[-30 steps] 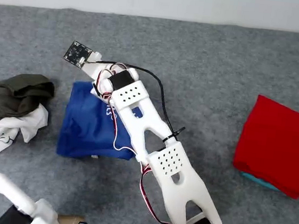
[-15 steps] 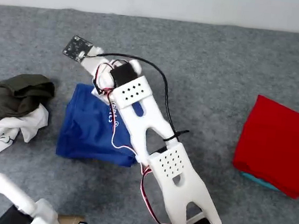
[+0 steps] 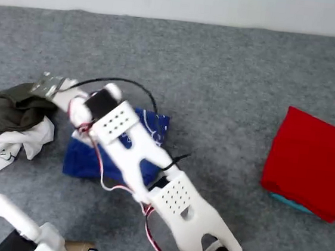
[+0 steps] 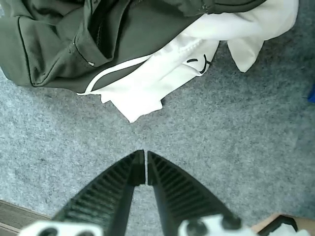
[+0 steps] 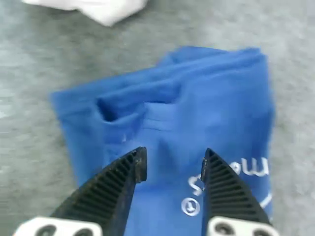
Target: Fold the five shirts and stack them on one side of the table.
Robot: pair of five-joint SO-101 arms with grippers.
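The grey surface (image 3: 222, 65) carries a folded red shirt (image 3: 310, 161) at its right side, resting on a teal one (image 3: 282, 201). Well apart, left of centre, lies the folded blue shirt (image 3: 78, 158), directly beneath the right hand (image 5: 173, 155), whose jaws stand apart over it. Its long axis seems to follow the hand's own line, collar end pointing away from the wrist. The left hand (image 4: 145, 158), jaws together, hangs over bare surface near the white shirt (image 4: 147, 83).

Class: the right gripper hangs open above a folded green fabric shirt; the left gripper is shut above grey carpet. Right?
No. The right wrist view shows the folded fabric shirt under the open right gripper is blue, not green. The left gripper is shut above grey carpet.
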